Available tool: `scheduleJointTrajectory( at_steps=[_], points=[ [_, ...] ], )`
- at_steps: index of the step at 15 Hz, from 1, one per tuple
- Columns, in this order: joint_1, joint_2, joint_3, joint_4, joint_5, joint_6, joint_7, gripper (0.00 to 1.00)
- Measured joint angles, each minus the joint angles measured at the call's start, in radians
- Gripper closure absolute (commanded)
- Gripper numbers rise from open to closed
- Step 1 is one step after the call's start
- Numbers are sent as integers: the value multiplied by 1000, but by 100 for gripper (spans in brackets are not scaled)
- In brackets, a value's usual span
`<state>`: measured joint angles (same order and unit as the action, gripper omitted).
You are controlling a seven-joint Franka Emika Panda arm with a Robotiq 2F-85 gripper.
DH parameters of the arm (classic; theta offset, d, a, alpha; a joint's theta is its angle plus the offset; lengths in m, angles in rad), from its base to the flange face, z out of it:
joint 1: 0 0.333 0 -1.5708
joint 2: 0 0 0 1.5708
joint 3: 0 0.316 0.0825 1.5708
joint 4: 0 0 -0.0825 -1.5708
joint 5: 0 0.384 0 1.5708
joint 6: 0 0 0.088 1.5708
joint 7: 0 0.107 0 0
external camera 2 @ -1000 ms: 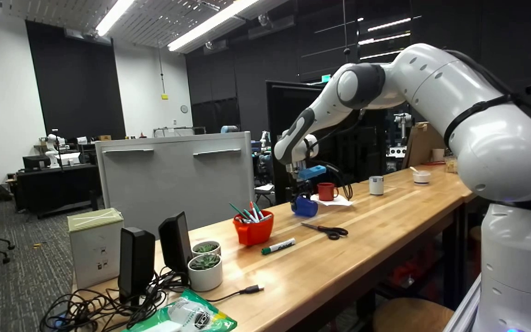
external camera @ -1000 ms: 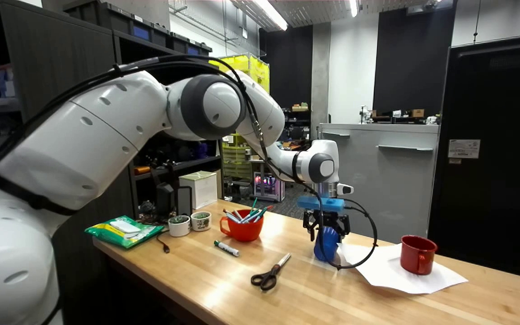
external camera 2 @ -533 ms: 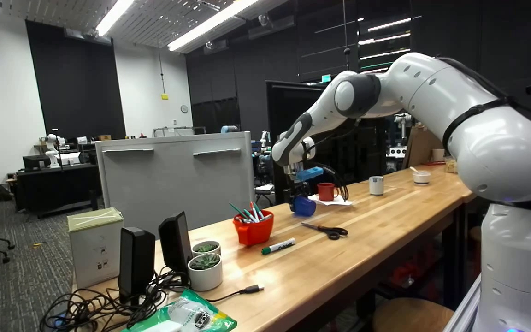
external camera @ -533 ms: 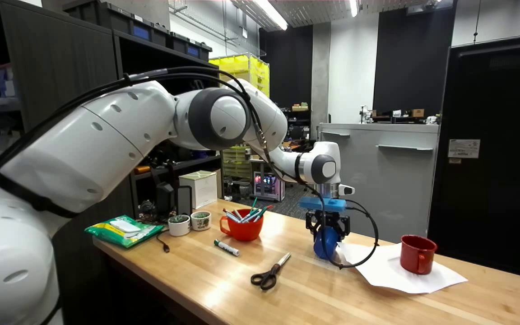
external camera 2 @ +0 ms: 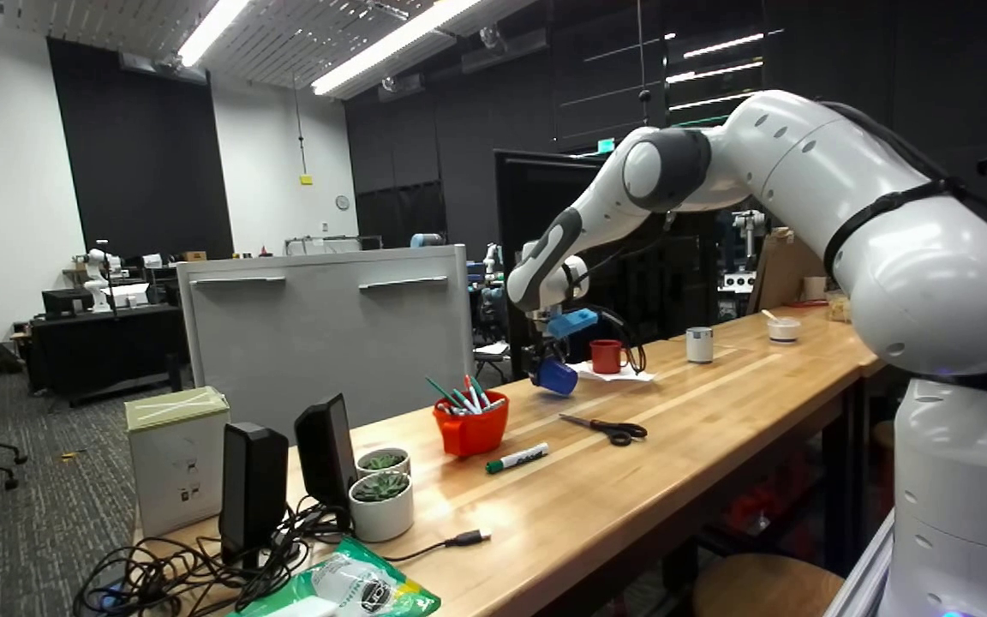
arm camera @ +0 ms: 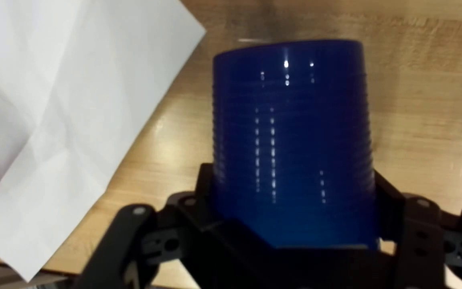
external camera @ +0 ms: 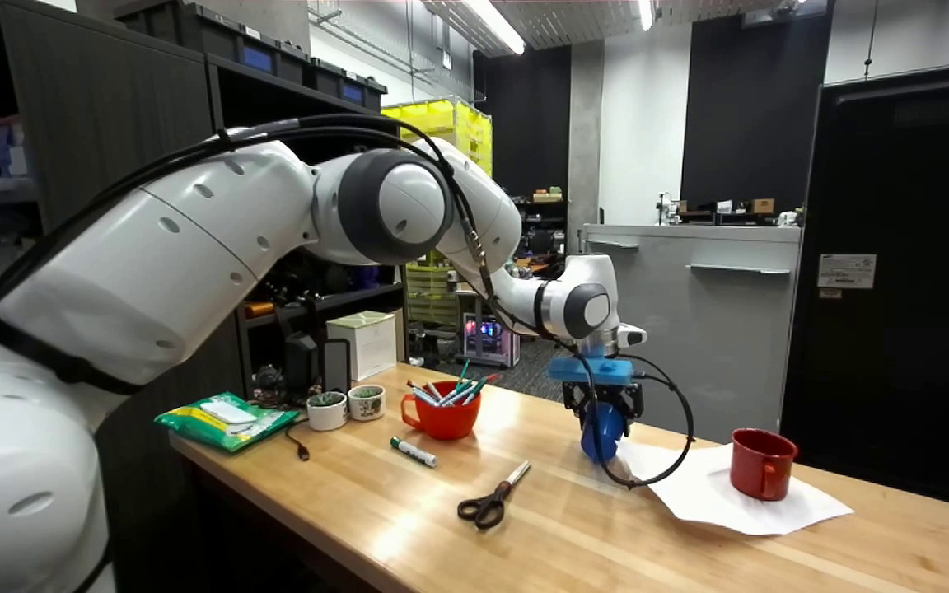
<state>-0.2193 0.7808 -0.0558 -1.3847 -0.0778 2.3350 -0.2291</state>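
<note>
My gripper (arm camera: pixel 293 192) is shut on a ribbed blue cup (arm camera: pixel 291 128), with a black finger against each side of it in the wrist view. In both exterior views the gripper (external camera: pixel 604 412) points down over the wooden table, and the blue cup (external camera: pixel 603 435) hangs tilted beneath it. The cup (external camera 2: pixel 555 377) looks a little off the table top, though any contact is hard to see. Inside of the cup is hidden. A white paper sheet (arm camera: pixel 94 80) lies beside the cup, and a red mug (external camera: pixel 763 465) stands on that sheet.
Black-handled scissors (external camera: pixel 491 502) and a green-capped marker (external camera: pixel 413 452) lie nearer the robot. An orange-red mug (external camera: pixel 451 422) holds several pens. Potted plants (external camera 2: pixel 382 510), speakers (external camera 2: pixel 254 488) and a green packet (external camera: pixel 227 422) are at one end; a white can (external camera 2: pixel 699 344) stands farther along.
The gripper and blue cup have shifted slightly, and the cup tilts more. The arm dipped, then came partly back up. The other objects have not moved.
</note>
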Motion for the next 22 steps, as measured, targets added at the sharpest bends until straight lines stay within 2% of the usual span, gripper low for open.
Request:
scheduleJointTrajectory(
  at_steps=[7, 10, 14, 16, 22],
  points=[
    [41, -119, -36, -327, -26, 568, 56, 40],
    [98, -174, -112, -486, -47, 816, 115, 40],
    [228, -228, -266, -697, -16, 1098, 171, 40],
    [283, -244, -317, -764, 31, 1151, 172, 40],
    [411, -281, -419, -772, 153, 1133, 172, 40]
  ],
)
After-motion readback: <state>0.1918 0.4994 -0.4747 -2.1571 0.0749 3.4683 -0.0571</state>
